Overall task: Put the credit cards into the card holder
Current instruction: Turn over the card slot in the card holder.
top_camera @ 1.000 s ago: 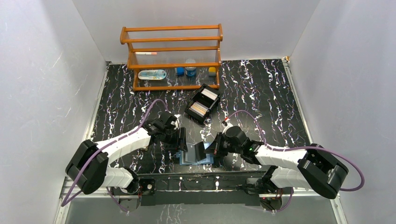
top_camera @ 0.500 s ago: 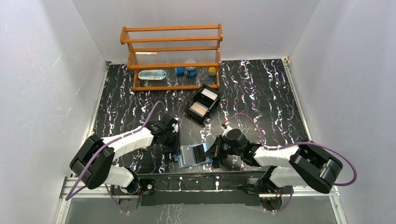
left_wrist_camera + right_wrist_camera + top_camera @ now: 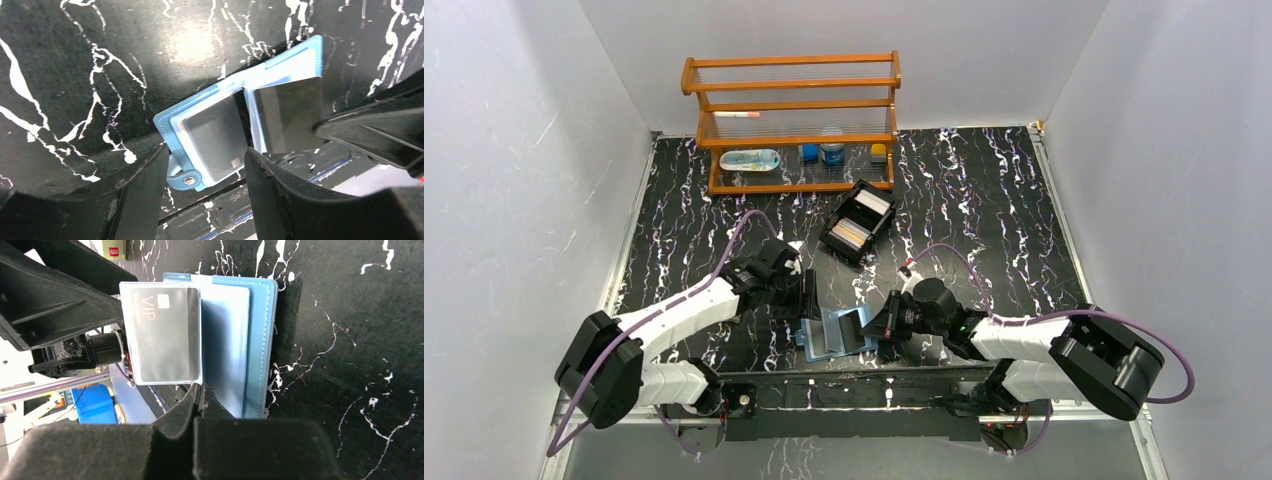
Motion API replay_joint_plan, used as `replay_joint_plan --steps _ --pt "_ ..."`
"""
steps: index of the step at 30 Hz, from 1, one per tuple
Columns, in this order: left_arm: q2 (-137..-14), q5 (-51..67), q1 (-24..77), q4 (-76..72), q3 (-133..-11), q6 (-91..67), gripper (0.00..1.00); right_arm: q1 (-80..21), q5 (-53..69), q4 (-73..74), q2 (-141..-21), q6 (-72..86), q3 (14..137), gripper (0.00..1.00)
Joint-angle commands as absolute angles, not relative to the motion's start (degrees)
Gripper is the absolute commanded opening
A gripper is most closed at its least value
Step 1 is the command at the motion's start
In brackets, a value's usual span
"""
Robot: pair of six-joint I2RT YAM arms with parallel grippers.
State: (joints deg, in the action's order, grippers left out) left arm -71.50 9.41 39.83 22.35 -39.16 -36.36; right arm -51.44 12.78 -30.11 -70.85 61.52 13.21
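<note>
The blue card holder [image 3: 826, 338] lies open near the table's front edge. My right gripper [image 3: 879, 322] is shut on the lower edge of one clear sleeve page [image 3: 220, 340] and holds it raised. That page holds a grey VIP card [image 3: 162, 335], and the blue cover [image 3: 260, 340] lies flat. My left gripper [image 3: 205, 170] is open, with its fingers [image 3: 135, 200] on either side of the holder's corner and snap tab [image 3: 187, 179], gripping nothing. More credit cards sit as a white stack [image 3: 872, 203] and a tan stack [image 3: 849, 234] in a black box.
The black two-compartment box [image 3: 857, 222] stands behind the holder. A wooden rack [image 3: 794, 120] with small items is at the back. A cream packet with a red mark [image 3: 114, 249] lies beyond the holder. The table's front rail [image 3: 864, 385] runs just below it.
The left gripper's jaws narrowed, then opened again beside the holder's left edge. The holder turned and shifted slightly left. The right gripper stayed shut on the sleeve.
</note>
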Motion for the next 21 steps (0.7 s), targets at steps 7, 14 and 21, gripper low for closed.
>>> replay_joint_plan --steps 7,14,21 --pt "-71.9 9.4 39.8 22.5 -38.6 -35.4 0.58 -51.6 12.7 -28.4 -70.1 60.5 15.4 0.0" --pt "-64.4 4.7 39.7 23.4 -38.5 -37.6 0.59 -51.5 12.8 -27.0 -71.7 60.7 16.8 0.0" --pt "-64.1 8.4 39.7 19.3 -36.5 -37.9 0.63 -51.6 13.0 -27.0 -71.9 60.6 17.3 0.0"
